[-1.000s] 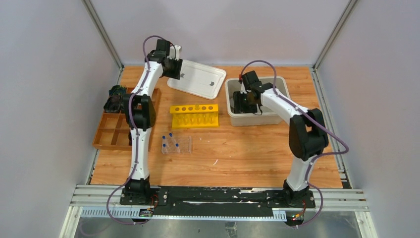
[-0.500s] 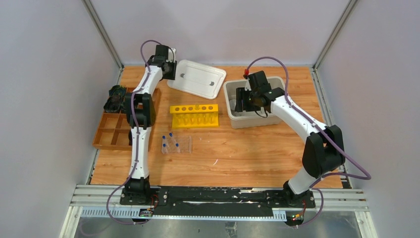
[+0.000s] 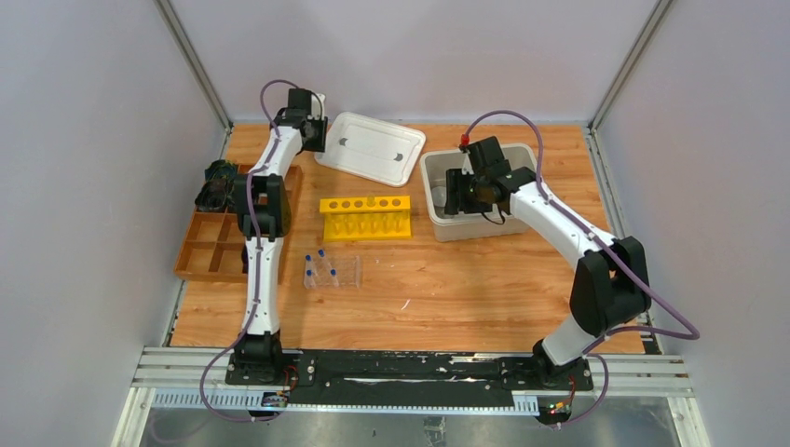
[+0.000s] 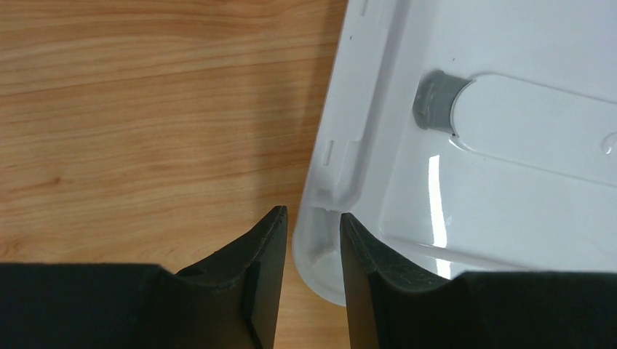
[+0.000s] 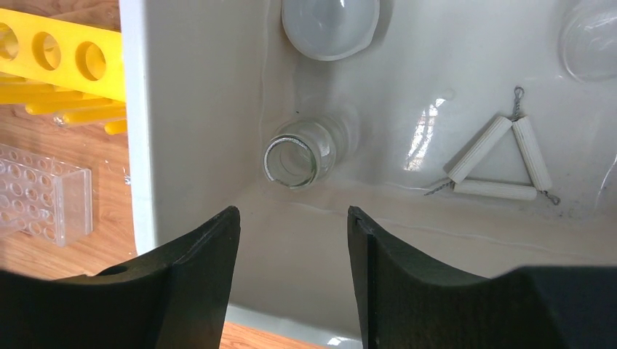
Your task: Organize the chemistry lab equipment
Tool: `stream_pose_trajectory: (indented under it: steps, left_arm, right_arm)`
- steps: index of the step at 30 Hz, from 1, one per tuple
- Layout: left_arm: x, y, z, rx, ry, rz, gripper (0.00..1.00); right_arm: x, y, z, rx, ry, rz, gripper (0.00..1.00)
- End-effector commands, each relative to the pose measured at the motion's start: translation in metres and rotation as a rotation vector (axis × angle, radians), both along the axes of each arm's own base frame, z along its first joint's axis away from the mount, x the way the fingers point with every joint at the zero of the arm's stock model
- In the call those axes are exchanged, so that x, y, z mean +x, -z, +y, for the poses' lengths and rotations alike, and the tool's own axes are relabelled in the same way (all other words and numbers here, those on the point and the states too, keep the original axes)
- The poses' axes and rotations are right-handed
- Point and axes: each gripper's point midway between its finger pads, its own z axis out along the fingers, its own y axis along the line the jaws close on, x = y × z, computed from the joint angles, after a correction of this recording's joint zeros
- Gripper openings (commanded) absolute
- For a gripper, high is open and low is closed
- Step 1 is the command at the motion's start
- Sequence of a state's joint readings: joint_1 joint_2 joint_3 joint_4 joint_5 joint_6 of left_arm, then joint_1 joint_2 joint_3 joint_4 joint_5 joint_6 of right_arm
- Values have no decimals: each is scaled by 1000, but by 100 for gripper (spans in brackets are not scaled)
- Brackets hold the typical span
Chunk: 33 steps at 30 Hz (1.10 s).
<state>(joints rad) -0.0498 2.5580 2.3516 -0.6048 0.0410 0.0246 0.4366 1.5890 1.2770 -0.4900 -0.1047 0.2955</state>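
the partly open, empty right gripper [image 5: 292, 211] had shifted over the small clear glass beaker [image 5: 295, 156], ready to grasp.

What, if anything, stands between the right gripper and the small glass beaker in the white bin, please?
Nothing visible does. The right gripper hangs open over the bin, with the glass beaker showing bare between its fingers. The bin's wall runs close beside the beaker; the white dome and triangle lie apart from it.
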Motion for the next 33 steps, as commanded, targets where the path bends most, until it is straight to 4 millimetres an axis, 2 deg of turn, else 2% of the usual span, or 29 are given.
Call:
stream_pose_trajectory:
  steps: [1, 9, 13, 18, 23, 25, 30, 33]
  left_arm:
    - [-5, 22, -4, 8, 40, 50, 38]
    - [-18, 34, -1, 3, 47, 101, 35]
    - [-28, 31, -4, -38, 44, 125, 33]
    - [-47, 19, -3, -64, 20, 124, 30]
    - [-70, 19, -11, -99, 47, 165, 28]
    - [-69, 14, -10, -105, 23, 155, 29]
    - [-51, -6, -11, -110, 20, 100, 30]
    - [-40, -6, -9, -103, 8, 89, 30]
  right_arm:
    - [-7, -22, 0, 17, 8, -35, 59]
    - [-16, -34, -4, 34, 19, -49, 58]
    - [-19, -32, -5, 34, 20, -36, 58]
    - [-19, -34, -3, 42, 18, -35, 58]
    - [-15, -40, 1, 52, 12, -45, 58]
    - [-14, -40, 2, 54, 10, -42, 58]
    - [-16, -36, 4, 51, 5, -29, 57]
    - [-16, -35, 3, 47, 6, -29, 58]
